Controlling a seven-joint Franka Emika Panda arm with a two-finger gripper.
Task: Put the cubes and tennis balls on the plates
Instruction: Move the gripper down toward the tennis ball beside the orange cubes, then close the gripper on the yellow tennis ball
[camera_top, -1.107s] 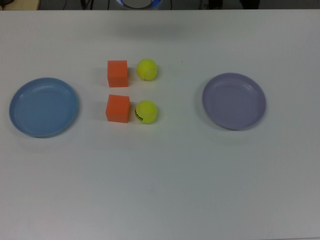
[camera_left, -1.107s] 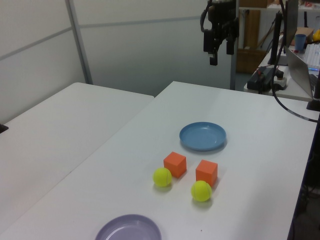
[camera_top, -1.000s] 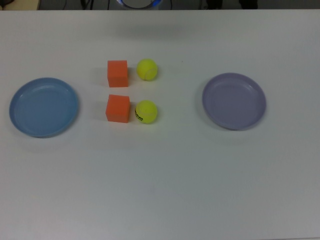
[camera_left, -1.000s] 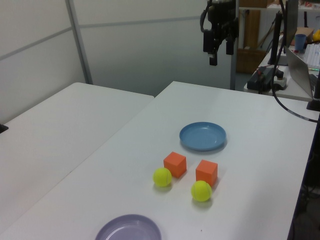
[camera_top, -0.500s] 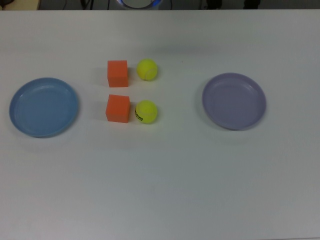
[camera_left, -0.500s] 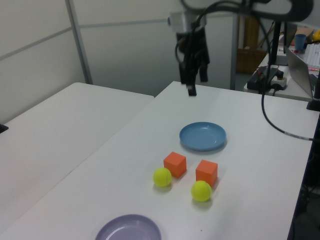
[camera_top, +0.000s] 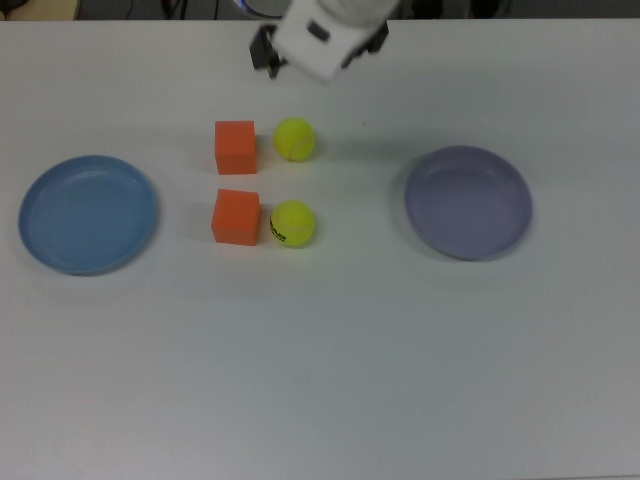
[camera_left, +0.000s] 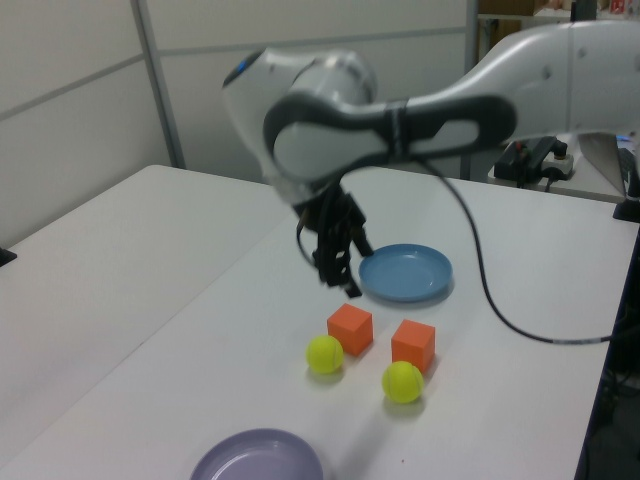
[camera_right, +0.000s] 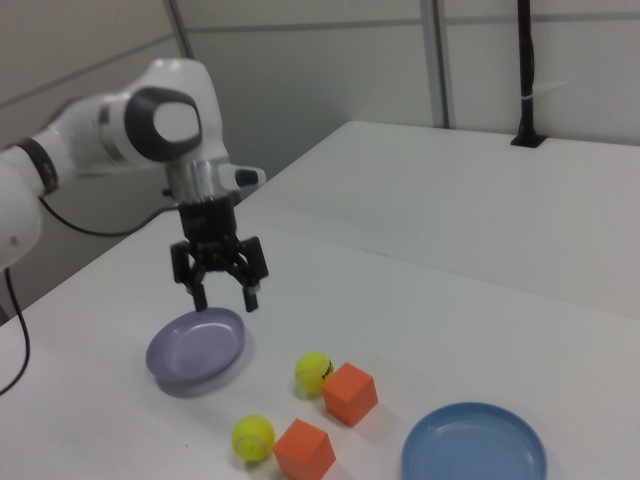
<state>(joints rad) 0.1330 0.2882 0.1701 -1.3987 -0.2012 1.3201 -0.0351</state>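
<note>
Two orange cubes (camera_top: 235, 147) (camera_top: 236, 216) sit mid-table in the top view, each with a tennis ball to its right. The upper ball (camera_top: 295, 139) shows plain; the lower ball (camera_top: 293, 223) carries a black mark. The light blue plate (camera_top: 88, 214) lies at the top view's left and the lavender plate (camera_top: 468, 202) at its right, both holding nothing. My gripper (camera_right: 225, 298) hangs open in the air, holding nothing, apart from every object. In the top view the gripper (camera_top: 320, 42) shows above the upper cube and ball. The left view shows the gripper (camera_left: 335, 268) left of the blue plate (camera_left: 405, 272) and above the left cube (camera_left: 350, 329).
The white table (camera_top: 330, 360) runs wide below the objects in the top view. A second white table (camera_left: 110, 260) adjoins at the left view's left. A black cable (camera_left: 500, 310) trails from the arm over the table in the left view.
The arm has swung down from high behind the table and toward the objects. The gripper has entered the top view. Cubes, balls and plates have not moved.
</note>
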